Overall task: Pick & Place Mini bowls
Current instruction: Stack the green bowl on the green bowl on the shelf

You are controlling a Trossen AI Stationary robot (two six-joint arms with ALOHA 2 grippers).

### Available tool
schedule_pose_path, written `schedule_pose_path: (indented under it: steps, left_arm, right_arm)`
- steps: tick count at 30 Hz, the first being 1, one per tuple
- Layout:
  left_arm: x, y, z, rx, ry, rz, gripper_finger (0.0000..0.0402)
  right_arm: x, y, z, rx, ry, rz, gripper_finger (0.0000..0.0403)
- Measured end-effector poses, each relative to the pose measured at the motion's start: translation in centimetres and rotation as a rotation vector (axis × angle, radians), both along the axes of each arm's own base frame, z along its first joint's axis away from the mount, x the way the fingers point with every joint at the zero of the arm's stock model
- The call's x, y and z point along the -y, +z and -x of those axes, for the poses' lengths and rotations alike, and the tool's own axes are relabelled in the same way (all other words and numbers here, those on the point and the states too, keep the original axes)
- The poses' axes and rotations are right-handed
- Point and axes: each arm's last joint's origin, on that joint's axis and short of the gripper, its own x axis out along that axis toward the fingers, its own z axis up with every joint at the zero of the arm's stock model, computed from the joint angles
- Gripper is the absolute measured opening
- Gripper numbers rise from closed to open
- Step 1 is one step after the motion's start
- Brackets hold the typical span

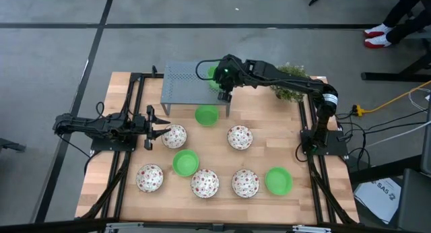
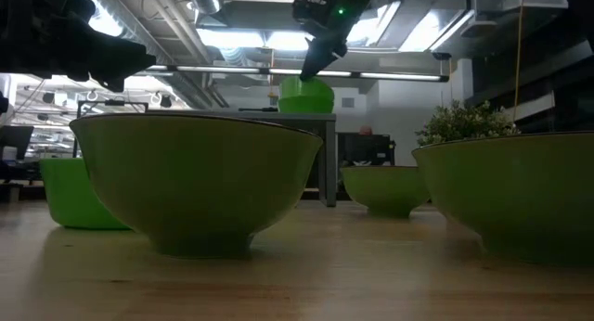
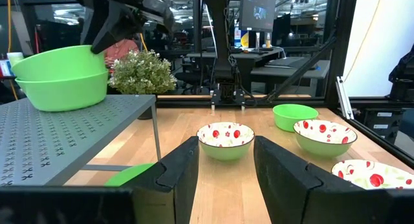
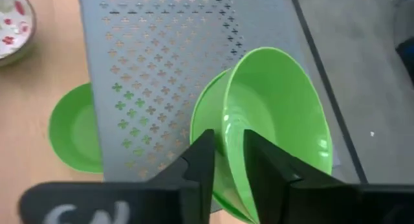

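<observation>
Right gripper of mine straddles the rim of the top green bowl, nested tilted in another on the shelf; whether my fingers are parting or pinching, I cannot tell.

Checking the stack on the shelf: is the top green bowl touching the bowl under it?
Touching. The left wrist view shows the top green bowl nested in the lower bowl on the shelf, with no gap.

Overhead, looking straight down on the grey shelf. Table-level, facing the shelf past close bowls. Wrist-mounted: one level from beside the shelf, one close above it.
</observation>
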Motion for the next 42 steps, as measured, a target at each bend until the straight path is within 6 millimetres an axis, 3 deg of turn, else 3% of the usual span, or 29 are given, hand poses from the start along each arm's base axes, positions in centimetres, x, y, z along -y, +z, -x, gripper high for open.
schedule_pose_path:
  steps: [7,29,33,39,42]
  left_arm:
    - [-0.1,0.0,0.0,0.000,0.023,0.001,0.0143]
    - [-0.1,0.0,0.0,0.000,0.026,0.002,0.0143]
    - [-0.1,0.0,0.0,0.000,0.026,0.002,0.0143]
    - [-0.1,0.0,0.0,0.000,0.026,0.002,0.0143]
    - [-0.1,0.0,0.0,0.000,0.027,0.002,0.0143]
  right_arm:
    - [0.1,0.8,-0.2,0.050,0.002,0.016,0.0122]
    - [0.2,-0.3,-0.9,0.050,0.000,-0.063,0.0122]
    - [0.2,-0.4,-0.8,0.036,0.001,-0.069,0.0094]
    - [0.2,-0.4,-0.7,0.031,0.001,-0.069,0.0013]
    - [0.2,-0.4,-0.8,0.035,0.000,-0.067,0.0014]
